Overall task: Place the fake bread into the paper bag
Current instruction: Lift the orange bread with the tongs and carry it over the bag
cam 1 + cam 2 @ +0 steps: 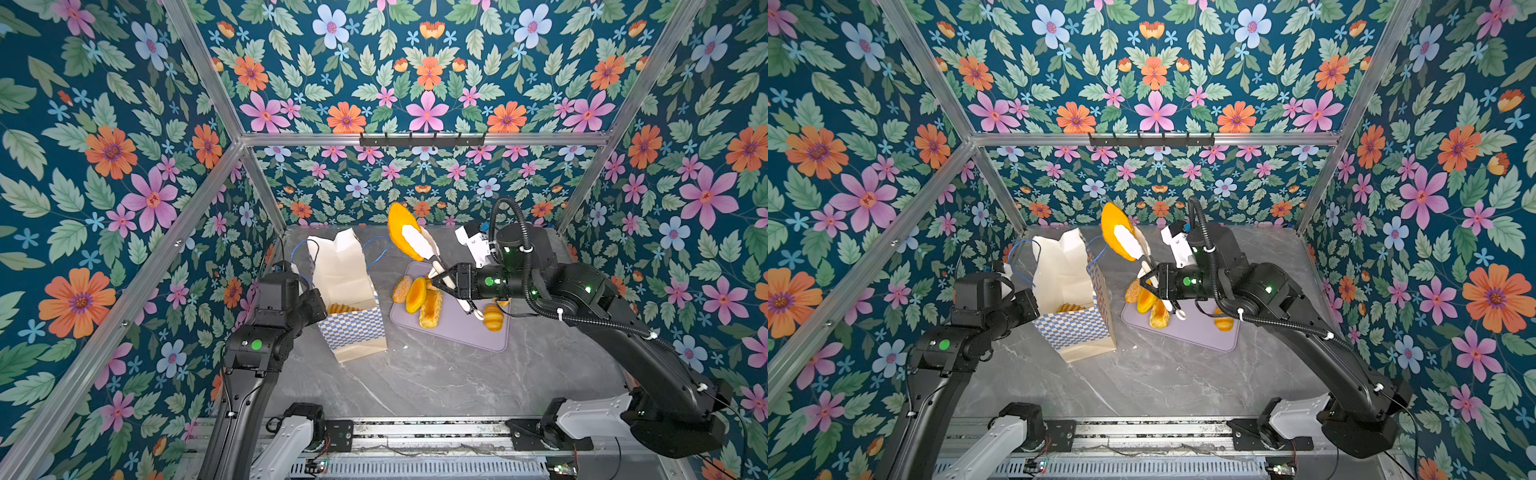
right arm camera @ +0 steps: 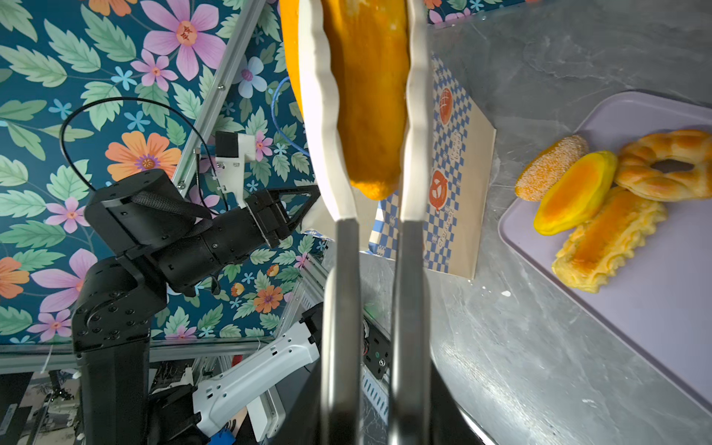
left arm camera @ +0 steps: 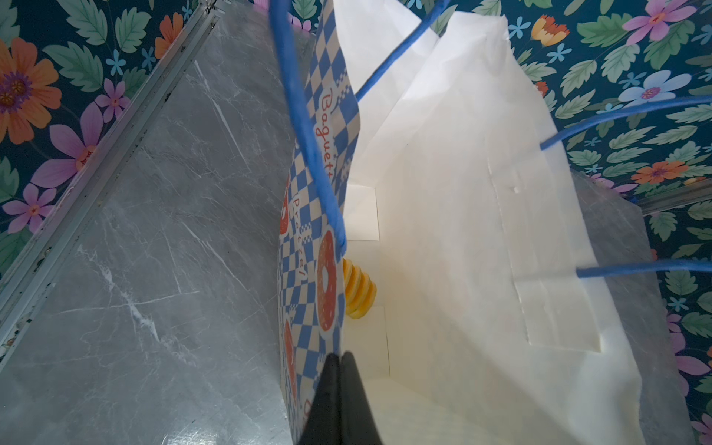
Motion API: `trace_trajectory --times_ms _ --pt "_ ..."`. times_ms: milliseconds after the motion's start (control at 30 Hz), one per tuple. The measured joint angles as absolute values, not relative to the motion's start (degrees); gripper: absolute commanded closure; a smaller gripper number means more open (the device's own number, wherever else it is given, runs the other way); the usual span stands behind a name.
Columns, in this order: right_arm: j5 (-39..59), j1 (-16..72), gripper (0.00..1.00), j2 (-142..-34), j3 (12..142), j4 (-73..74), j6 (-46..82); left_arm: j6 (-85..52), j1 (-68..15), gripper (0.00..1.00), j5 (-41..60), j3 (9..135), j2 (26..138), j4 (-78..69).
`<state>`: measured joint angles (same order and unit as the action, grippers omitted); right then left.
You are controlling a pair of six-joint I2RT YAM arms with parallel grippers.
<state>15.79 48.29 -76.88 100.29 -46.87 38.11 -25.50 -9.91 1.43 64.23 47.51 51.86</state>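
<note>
The tongs (image 2: 341, 250) in the right gripper (image 1: 442, 280) are pinching a bun (image 1: 397, 226) up-right of the paper bag (image 1: 345, 270) — the left gripper (image 3: 340, 360) is clamping its rim.

Walls are all dark teal wallpaper (image 1: 428, 62) with big pink and orange flowers, boxed in by aluminium frame bars (image 1: 291, 139). Black hook rail (image 1: 422, 141) on the back crossbar. Grey marble-look tabletop (image 1: 436, 382), evenly lit.
</note>
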Motion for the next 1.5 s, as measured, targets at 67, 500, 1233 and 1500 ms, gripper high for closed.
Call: trace_trajectory --times_ms 67,500,1233,1500 --pt "14.61 49.76 0.68 -78.61 102.13 -46.85 37.36 -25.5 -9.91 0.98 1.43 64.16 47.44 51.88" --pt "12.19 55.22 0.68 -88.97 112.99 -50.15 35.57 -25.52 -9.91 0.97 1.45 64.1 47.11 51.88" --pt "8.78 59.29 0.71 -110.89 138.02 -60.77 32.82 -26.57 -9.91 0.97 1.61 63.53 46.63 51.81" --pt "7.22 60.16 0.71 -115.98 142.37 -64.71 32.38 -26.59 -9.91 0.97 1.61 63.24 46.48 51.7"
